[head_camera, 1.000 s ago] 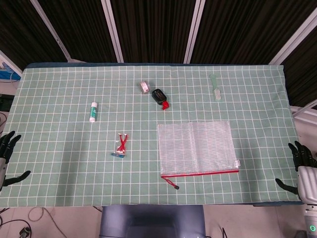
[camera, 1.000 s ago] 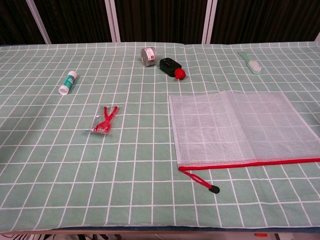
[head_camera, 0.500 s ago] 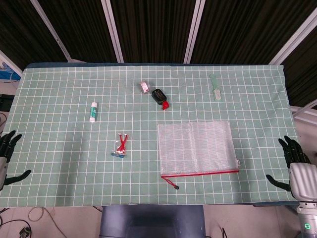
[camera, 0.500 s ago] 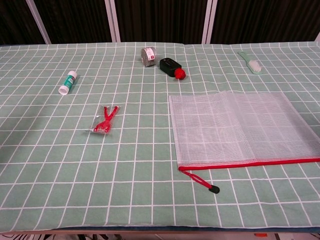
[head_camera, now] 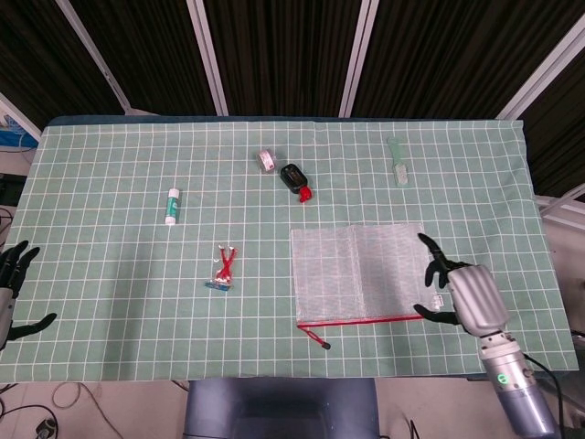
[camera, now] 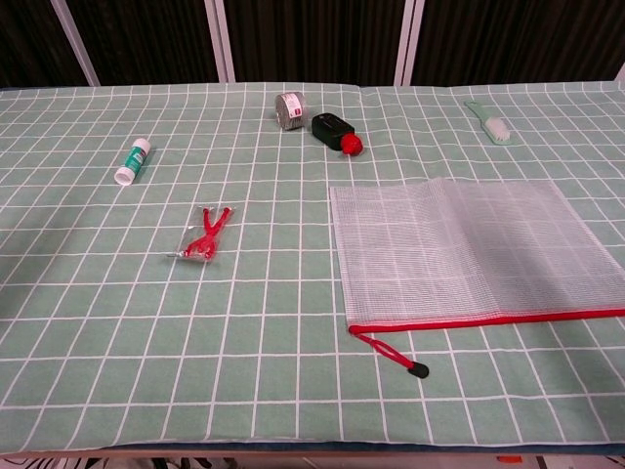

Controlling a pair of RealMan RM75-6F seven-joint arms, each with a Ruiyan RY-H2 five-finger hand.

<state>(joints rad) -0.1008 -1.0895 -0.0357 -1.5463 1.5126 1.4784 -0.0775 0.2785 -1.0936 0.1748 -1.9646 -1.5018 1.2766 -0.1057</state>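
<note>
A clear mesh zip pouch (head_camera: pixel 359 271) (camera: pixel 459 250) with a red zipper lies flat at the table's front right. My right hand (head_camera: pixel 457 291) hovers open just past the pouch's right edge, fingers spread toward it, holding nothing. At the front left corner of the table, off its edge, my left hand (head_camera: pixel 13 287) hangs open and empty. A small red packet (head_camera: pixel 223 268) (camera: pixel 204 237) lies left of the pouch. Farther back are a glue stick (head_camera: pixel 172 206) (camera: pixel 132 160), a tape roll (head_camera: pixel 266 160) (camera: pixel 289 109), a black item with a red tip (head_camera: pixel 295 180) (camera: pixel 337 132) and a pale green brush (head_camera: pixel 397 162) (camera: pixel 488 121). Neither hand shows in the chest view.
A green checked cloth (head_camera: pixel 110 183) covers the whole table. Dark slatted panels with white bars stand behind the far edge. Cables lie on the floor at the front left.
My right hand has swung in from the table's front right corner to beside the pouch's right edge. The left hand and the objects have not moved.
</note>
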